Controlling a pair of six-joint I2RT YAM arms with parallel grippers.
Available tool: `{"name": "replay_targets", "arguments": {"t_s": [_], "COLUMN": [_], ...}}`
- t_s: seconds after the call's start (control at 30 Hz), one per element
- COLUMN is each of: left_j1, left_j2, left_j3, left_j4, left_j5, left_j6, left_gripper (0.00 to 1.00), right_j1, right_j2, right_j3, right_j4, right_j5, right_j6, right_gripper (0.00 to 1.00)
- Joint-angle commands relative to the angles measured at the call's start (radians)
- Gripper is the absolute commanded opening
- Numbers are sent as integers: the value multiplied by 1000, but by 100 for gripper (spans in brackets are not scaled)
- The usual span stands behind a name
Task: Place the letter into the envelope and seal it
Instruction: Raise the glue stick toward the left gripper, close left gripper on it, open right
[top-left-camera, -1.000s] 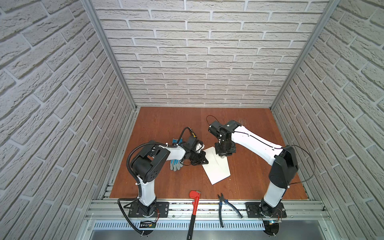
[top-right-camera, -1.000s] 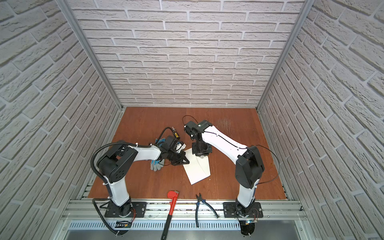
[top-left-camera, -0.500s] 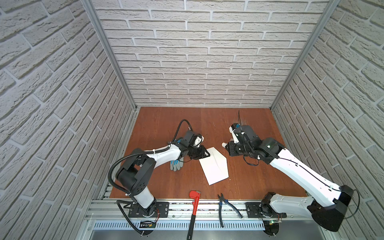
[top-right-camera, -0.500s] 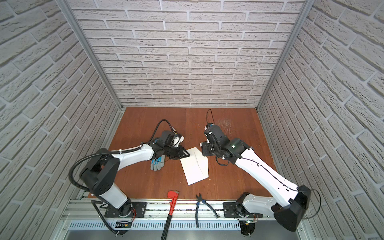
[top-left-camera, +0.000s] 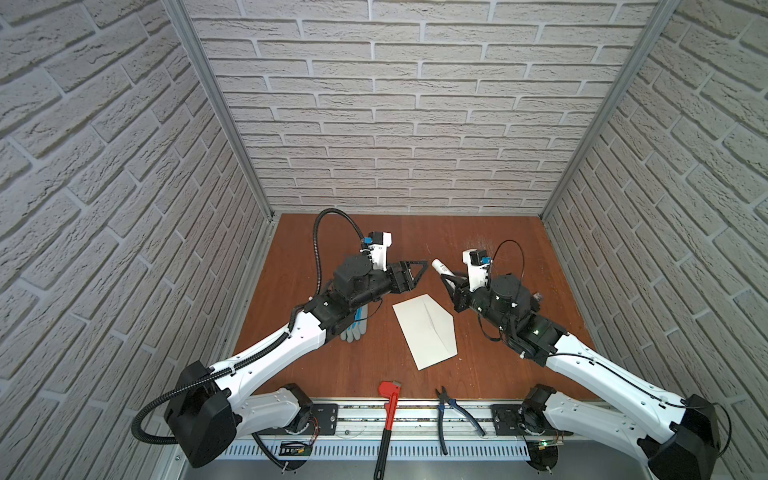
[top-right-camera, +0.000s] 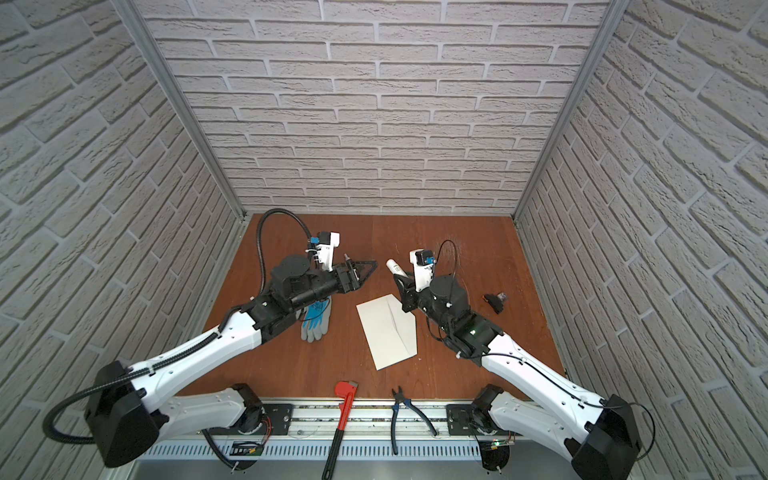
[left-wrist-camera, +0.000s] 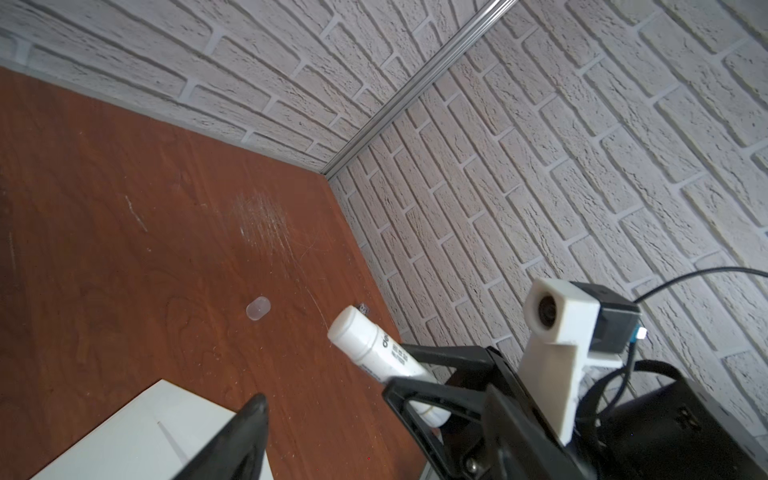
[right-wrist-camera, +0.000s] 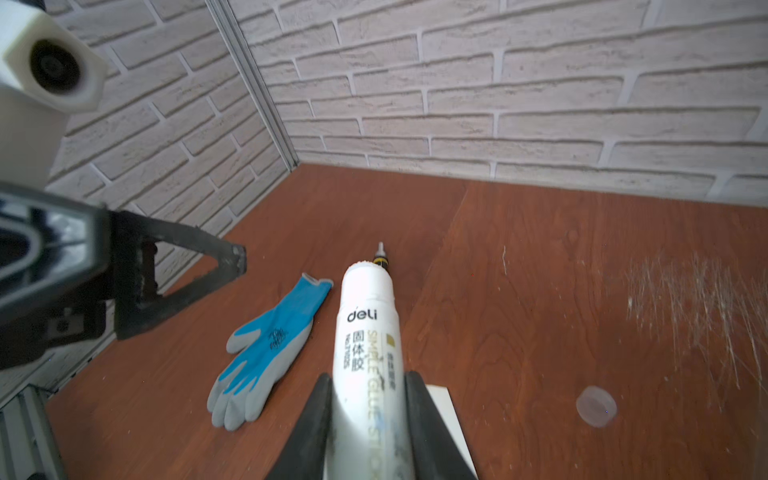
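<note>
Left gripper (top-left-camera: 417, 273) now off envelope (top-left-camera: 424, 332), long axis far-left to near-right.

Left arm (top-left-camera: 274, 353): white shell links, black joint housings, thick black ribbed conduit looping off shoulder and wrist.
Right arm (top-left-camera: 602, 376): same white and black, thin black cable loop, small green light on the dark forearm.
Wrist cameras (top-left-camera: 380, 245): white blocky housings, round dark lens, blue plug behind.
Left gripper (top-left-camera: 420, 269): black, triangular open-frame fingers (right-wrist-camera: 187, 235).
Bases (top-left-camera: 536, 399): black, at the worktop's (top-left-camera: 374, 232) near edge.
</note>
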Motion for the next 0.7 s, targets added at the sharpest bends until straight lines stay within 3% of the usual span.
{"name": "replay_targets", "arguments": {"t_s": [0.0,0.23,0.43,0.67], "left_j1": [-26,-40,-38,-40], "left_j2": [31,148,250,317], "left_j3": [-4,34,141,197], "left_j4": [176,390,457,451], "left_j5": [-106,-89,-13,73], "left_j6": [-34,-143,-231,-321], "left_gripper": [84,87,86,75], "right_j1": [-1,0,0,1], "right_j2": [10,52,67,73], "right_j3": [-16,-33,-44,-76], "right_j4": [341,451,491,541], "right_j5": [50,55,45,30], "right_j6": [-21,-6,-22,-44], "right_gripper": [6,6,6,6]}}
